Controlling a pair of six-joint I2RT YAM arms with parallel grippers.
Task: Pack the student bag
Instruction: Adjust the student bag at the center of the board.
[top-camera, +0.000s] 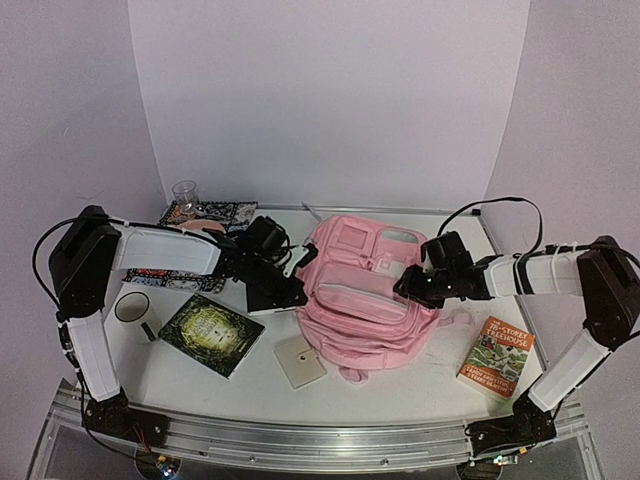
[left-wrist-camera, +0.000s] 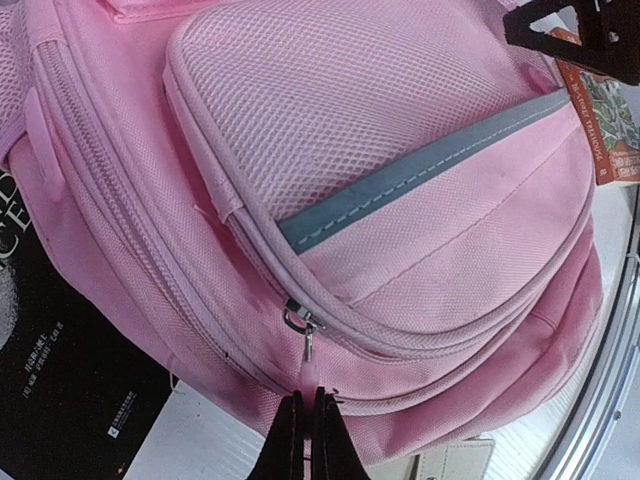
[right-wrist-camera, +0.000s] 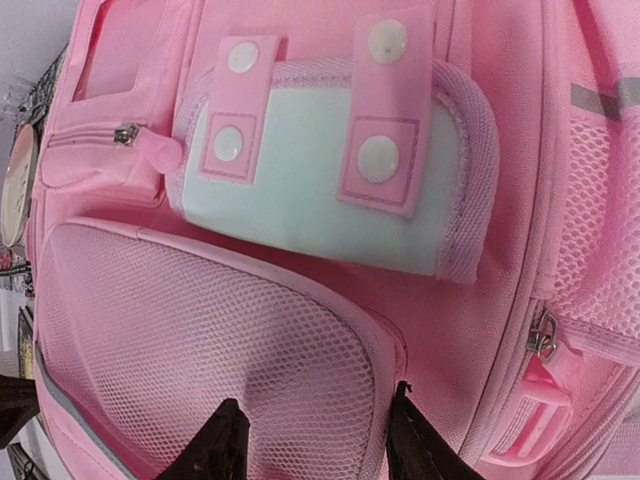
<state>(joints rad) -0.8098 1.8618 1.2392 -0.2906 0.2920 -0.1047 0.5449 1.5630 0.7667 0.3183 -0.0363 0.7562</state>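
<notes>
The student bag (top-camera: 365, 300), a big pale-pink backpack, lies flat on its back in the middle of the table with its front pockets up. My left gripper (top-camera: 297, 297) is at the bag's left side, shut on the small pink zipper pull (left-wrist-camera: 309, 370) of a front pocket (left-wrist-camera: 400, 150); its fingertips (left-wrist-camera: 307, 400) pinch the tab. My right gripper (top-camera: 410, 290) rests on the bag's right side. Its fingers stand apart (right-wrist-camera: 313, 400) and straddle the rounded corner of the mesh pocket (right-wrist-camera: 250, 340), tips against the fabric. A pale snap-flap pouch (right-wrist-camera: 310, 200) lies just beyond.
A green book (top-camera: 212, 333), a white card (top-camera: 300, 360) and a round cup (top-camera: 131, 306) lie front left. An orange book (top-camera: 497, 357) lies front right. A black book (left-wrist-camera: 70, 380) sits beside the bag under my left arm. A glass (top-camera: 185, 192) and a patterned mat (top-camera: 210, 212) are back left.
</notes>
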